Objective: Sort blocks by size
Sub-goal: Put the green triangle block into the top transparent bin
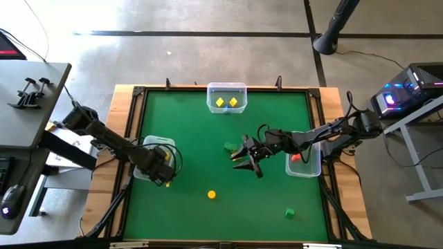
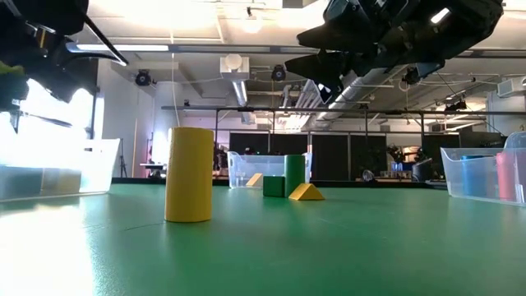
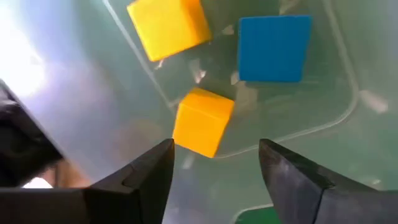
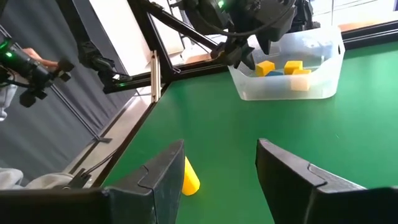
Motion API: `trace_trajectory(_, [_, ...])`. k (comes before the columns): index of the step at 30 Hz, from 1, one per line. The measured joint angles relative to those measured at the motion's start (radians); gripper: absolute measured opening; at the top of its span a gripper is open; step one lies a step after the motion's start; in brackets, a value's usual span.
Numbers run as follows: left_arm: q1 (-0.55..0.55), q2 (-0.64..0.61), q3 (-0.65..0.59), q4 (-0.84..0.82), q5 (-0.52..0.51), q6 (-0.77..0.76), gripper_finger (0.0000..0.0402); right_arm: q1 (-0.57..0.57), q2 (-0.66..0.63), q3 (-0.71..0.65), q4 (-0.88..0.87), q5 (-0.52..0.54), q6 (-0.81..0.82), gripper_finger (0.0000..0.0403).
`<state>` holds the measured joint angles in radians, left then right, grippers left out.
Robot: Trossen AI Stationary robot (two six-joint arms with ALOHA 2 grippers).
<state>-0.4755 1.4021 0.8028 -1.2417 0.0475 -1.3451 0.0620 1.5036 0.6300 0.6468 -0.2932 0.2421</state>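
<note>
My left gripper hangs open over the clear left bin. In the left wrist view its fingers stand apart just short of a yellow cube in the bin; another yellow cube and a blue cube lie beyond. My right gripper is open and empty above mid-table, beside a green block. A yellow cylinder stands on end on the cloth, also in the right wrist view. A green block lies near the front right.
A far bin holds two yellow blocks. A right bin holds a red piece. In the low view, green blocks and a yellow wedge sit mid-table. Open green cloth lies at the front left.
</note>
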Motion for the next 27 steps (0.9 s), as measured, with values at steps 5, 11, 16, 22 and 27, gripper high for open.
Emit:
trace_trajectory(5, [0.008,-0.036,0.003,-0.010,-0.006,0.120,0.0226,0.000,0.000,0.000,0.000,0.025,-0.018,0.0189])
trace_trajectory(11, [0.031,-0.105,0.029,0.046,-0.107,0.066,0.0223,0.019,0.000,0.001,0.000,0.159,-0.044,0.0189])
trace_trajectory(16, [0.031,-0.119,0.069,0.211,-0.323,0.165,0.0223,0.053,0.000,0.001,0.000,0.245,-0.072,0.0189])
trace_trajectory(22, [0.030,-0.112,0.073,0.552,-0.588,0.490,0.0223,0.091,-0.011,0.001,0.019,0.298,-0.129,0.0189])
trace_trajectory(27, [0.033,-0.083,0.023,0.977,-0.788,0.822,0.0223,0.143,-0.127,0.001,-0.048,0.411,-0.221,0.0189])
